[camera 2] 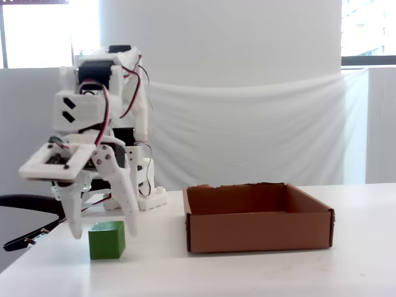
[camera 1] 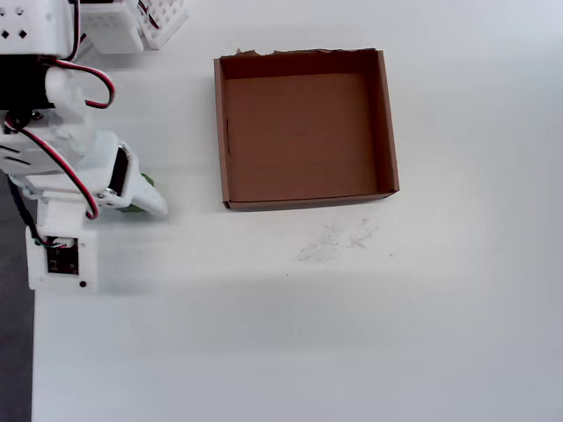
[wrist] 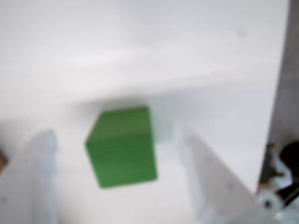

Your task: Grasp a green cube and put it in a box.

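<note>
Gripper (camera 2: 102, 234) poised over the green cube (camera 2: 106, 240) near the desk's left edge in the overhead view.

Partly open and holding nothing, the white plastic fingers straddle the cube, which sits on the desk (camera 1: 352, 334) between and just below their tips, a closing grasp likely next. The cube is a small matte solid with plain faces. The box (camera 1: 388, 123), a shallow brown cardboard tray with one ragged rim, stands empty, well apart to the right.
</note>
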Controlling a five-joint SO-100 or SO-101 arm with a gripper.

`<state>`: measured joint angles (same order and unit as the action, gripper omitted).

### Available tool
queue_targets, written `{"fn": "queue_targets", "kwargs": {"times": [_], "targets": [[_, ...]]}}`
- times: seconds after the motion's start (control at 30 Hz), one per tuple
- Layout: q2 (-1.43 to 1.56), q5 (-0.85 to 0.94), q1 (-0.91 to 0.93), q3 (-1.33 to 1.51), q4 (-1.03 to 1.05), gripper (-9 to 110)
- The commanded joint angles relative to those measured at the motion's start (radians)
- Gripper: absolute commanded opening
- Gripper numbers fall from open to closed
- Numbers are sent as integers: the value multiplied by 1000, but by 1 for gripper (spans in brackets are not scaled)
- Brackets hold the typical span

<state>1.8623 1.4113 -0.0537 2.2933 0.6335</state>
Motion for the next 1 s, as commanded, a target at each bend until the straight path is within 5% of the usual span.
{"fn": "queue_targets", "kwargs": {"times": [0.0, 0.97], "targets": [[8, 23, -12, 2, -38, 33], [3, 11, -52, 84, -77, 17]]}}
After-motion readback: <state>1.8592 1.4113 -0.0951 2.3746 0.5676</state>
